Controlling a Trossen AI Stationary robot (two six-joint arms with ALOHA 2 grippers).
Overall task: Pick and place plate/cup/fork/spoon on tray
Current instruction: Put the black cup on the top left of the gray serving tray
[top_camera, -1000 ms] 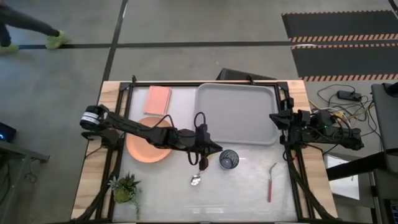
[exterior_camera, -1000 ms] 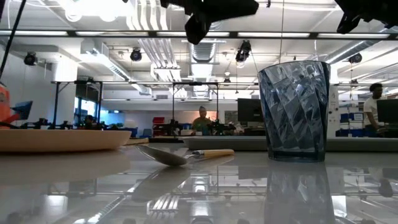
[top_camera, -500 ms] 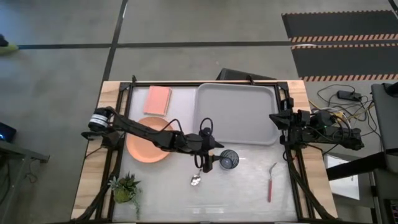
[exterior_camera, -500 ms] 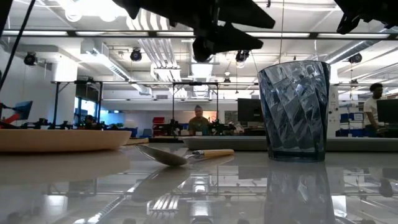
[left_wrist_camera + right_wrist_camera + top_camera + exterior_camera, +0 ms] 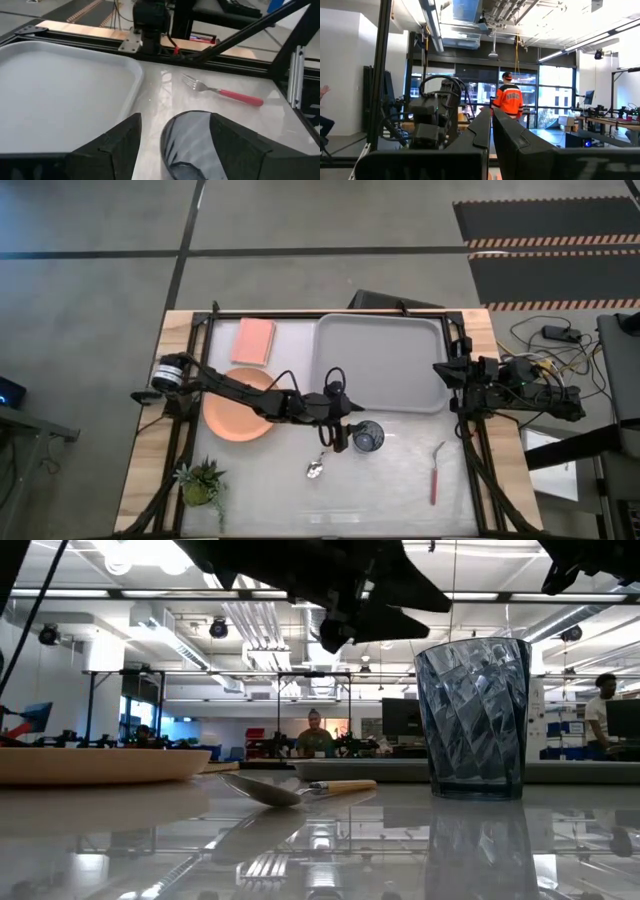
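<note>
Near the centre of the high view, the left gripper sits just left of the cup, fingers spread wide and holding nothing (wrist view shows the cup between them, untouched). The spoon lies below it, the plate at left, the fork at lower right. The tray lies above. At right edge, the right gripper waits, fingers pressed together.

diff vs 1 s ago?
Left gripper moved right, from above the spoon to the cup, fingers open, nothing held yet. Right gripper waits at the tray edge. Cup, spoon, plate, fork unmoved.
</note>
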